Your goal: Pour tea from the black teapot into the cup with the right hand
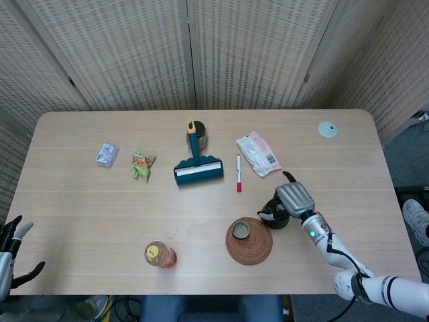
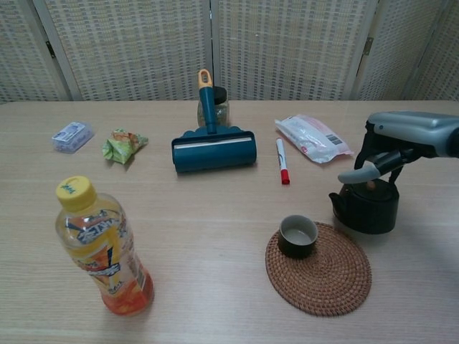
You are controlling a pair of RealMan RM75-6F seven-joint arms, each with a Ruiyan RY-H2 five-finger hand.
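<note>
The right hand (image 2: 391, 147) grips the black teapot (image 2: 366, 205) from above, fingers wrapped over its top, holding it upright just right of the cup (image 2: 297, 235) on the woven coaster (image 2: 326, 276). The left hand (image 1: 12, 249) hangs off the worktop (image 1: 80, 201) edge, fingers spread, holding nothing.

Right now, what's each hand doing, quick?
Left hand: open, holding nothing, at the table's near-left edge.
Right hand: over the black teapot, gripping it.
</note>
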